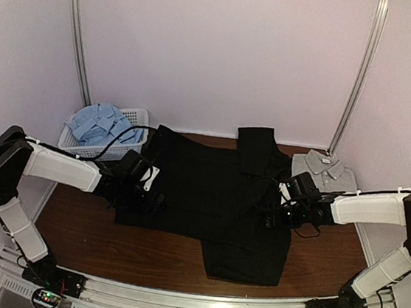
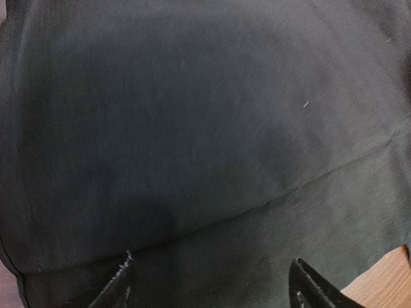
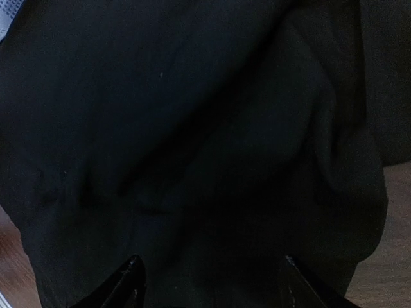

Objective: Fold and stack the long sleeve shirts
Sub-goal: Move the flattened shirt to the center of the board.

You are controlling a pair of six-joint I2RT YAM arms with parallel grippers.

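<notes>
We see one plain black shirt (image 1: 208,199), no pattern on it, spread under both the left claw (image 1: 154,202) and the right claw (image 1: 271,215). In both wrist views its dark cloth fills nearly everything ahead of the black fingers. The arms (image 1: 63,169) behind the claws are white with black joints. Beyond the left claw and to its outer side, a light blue shirt (image 1: 101,123) sits in a white mesh basket (image 1: 141,117). Just past the right claw's outer side we find a plain grey shirt (image 1: 325,170). The counter (image 1: 85,233) is dark reddish-brown wood, showing orange-brown beside the left claw's right finger.
</notes>
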